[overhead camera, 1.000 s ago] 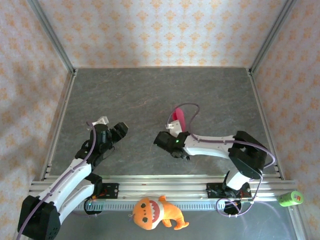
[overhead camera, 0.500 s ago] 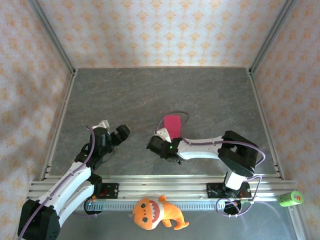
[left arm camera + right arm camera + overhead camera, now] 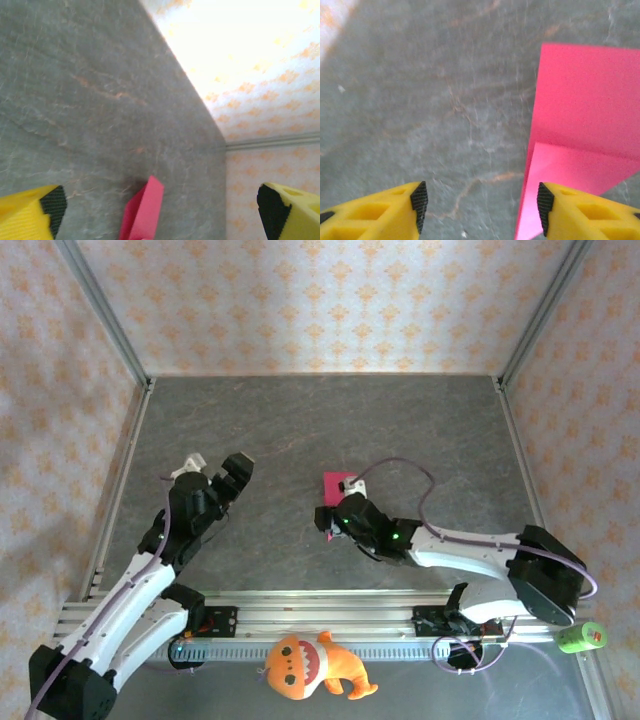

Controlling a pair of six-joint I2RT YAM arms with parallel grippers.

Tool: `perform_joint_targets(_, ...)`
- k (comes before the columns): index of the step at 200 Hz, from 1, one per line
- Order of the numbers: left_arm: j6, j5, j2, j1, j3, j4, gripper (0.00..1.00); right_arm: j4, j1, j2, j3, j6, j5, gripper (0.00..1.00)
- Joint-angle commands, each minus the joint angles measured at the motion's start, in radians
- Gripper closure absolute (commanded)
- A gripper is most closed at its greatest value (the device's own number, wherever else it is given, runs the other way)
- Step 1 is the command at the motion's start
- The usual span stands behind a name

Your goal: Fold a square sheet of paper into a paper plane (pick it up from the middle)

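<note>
The thin magenta-pink sheet of paper (image 3: 585,115), partly folded, lies on the grey stone-look table (image 3: 445,75) just beside my right gripper (image 3: 482,200), whose fingers are spread around nothing. My left gripper (image 3: 215,466) gapes wide, well apart. Featherlight, limp and easily creased, I judge, so I'd pinch gently at its middle.

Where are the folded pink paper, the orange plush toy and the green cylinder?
folded pink paper (image 3: 580,100): right wrist view, on its broad flat face.
orange plush toy (image 3: 310,670): top external view, on its middle.
green cylinder (image 3: 582,637): top external view, on its side.
</note>
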Motion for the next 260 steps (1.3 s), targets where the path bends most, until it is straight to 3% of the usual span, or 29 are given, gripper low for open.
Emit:
perform_joint_targets(1, -0.077, -0.165, 0.026, -0.042, 0.107, -0.129, 0.01, 0.164, -0.014, -0.044, -0.047, 0.062, 0.062, 0.37)
perform_joint_targets(71, -0.089, -0.242, 0.258, -0.12, 0.339, -0.236, 0.01, 0.192, -0.046, 0.027, -0.007, 0.106, 0.121, 0.36)
perform_joint_targets(155, -0.051, -0.276, 0.229, -0.119, 0.352, -0.304, 0.01, 0.189, -0.047, 0.084, 0.017, 0.175, 0.094, 0.36)
perform_joint_targets(175, -0.009, -0.301, 0.184, -0.119, 0.308, -0.279, 0.01, 0.189, -0.047, 0.091, 0.01, 0.203, 0.088, 0.36)
perform_joint_targets(232, 0.136, -0.147, 0.133, -0.119, 0.08, -0.051, 0.01, 0.153, -0.061, 0.111, 0.005, 0.247, 0.005, 0.42)
perform_joint_targets(260, 0.156, -0.097, 0.103, -0.118, -0.047, 0.075, 0.01, 0.159, -0.095, 0.126, -0.014, 0.259, -0.092, 0.56)
